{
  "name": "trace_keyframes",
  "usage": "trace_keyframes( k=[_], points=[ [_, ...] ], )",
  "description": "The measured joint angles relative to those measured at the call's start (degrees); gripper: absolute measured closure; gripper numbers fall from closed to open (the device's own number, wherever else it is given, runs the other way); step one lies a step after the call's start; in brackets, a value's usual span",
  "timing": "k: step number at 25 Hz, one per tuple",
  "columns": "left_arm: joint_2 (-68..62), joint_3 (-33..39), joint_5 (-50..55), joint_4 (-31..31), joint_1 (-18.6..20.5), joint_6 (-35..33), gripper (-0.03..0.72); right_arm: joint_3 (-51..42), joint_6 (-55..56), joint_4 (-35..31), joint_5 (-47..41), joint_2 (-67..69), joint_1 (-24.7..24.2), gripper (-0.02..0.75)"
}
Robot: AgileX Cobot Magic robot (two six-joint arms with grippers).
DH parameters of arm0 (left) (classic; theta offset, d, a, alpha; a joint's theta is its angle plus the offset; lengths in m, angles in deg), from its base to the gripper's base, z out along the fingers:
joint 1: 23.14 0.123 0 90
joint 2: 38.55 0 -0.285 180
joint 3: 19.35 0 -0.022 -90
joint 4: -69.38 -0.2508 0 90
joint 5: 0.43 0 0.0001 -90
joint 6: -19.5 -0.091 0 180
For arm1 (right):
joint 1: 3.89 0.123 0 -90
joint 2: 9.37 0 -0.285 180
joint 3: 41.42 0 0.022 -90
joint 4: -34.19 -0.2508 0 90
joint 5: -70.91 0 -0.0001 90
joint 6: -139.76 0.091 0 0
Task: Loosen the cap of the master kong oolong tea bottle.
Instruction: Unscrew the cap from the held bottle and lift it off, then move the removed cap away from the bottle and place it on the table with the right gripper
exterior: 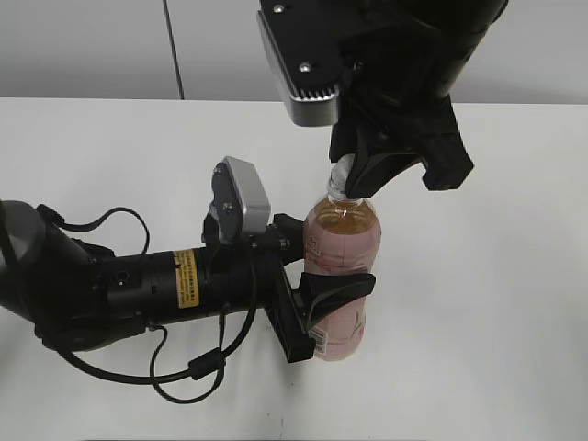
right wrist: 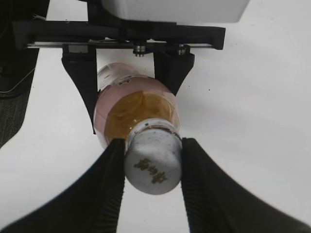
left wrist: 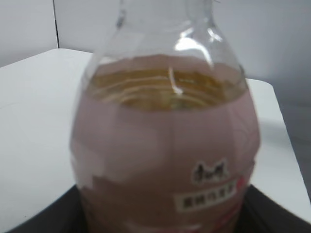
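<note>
The master kong oolong tea bottle stands upright on the white table, amber tea inside, pale pink label. My left gripper is shut on its body from the left; the bottle fills the left wrist view. My right gripper comes down from above and is shut on the cap. In the right wrist view the white cap, with a dark mark on top, sits pinched between both black fingers, the bottle below it.
The white table spreads around the bottle. A grey wall runs behind it. The left arm's black cables loop over the table at the front left.
</note>
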Motion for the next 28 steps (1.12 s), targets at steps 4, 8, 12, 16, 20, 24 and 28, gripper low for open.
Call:
trace_keyframes(
  k=[4, 8, 12, 16, 20, 24, 28],
  points=[
    [0.0, 0.0, 0.0, 0.0, 0.0, 0.0, 0.299, 0.0, 0.3, -0.12, 0.0, 0.0, 0.0, 0.468],
    [0.0, 0.0, -0.06, 0.05, 0.0, 0.07, 0.299, 2.08, 3.35, -1.07, -0.64, 0.07, 0.0, 0.468],
    [0.0, 0.0, -0.06, -0.71, 0.05, -0.64, 0.299, 4.94, 9.42, -3.42, 0.13, -1.41, -0.11, 0.468],
    [0.0, 0.0, -0.06, -0.83, 0.05, -0.68, 0.299, 5.47, 27.31, -3.0, 0.13, -4.18, -0.27, 0.468],
    [0.0, 0.0, -0.06, -1.12, 0.05, -0.68, 0.299, 4.19, 53.83, 8.25, 0.13, -5.92, -0.5, 0.468],
    [0.0, 0.0, -0.06, -1.62, 0.05, -0.74, 0.299, -1.91, 67.11, 13.05, 0.15, -6.2, -3.55, 0.468],
    [0.0, 0.0, -0.1, -2.02, 0.05, -0.77, 0.299, -12.46, 70.13, 6.94, 0.32, -6.25, -11.19, 0.468]
  ],
)
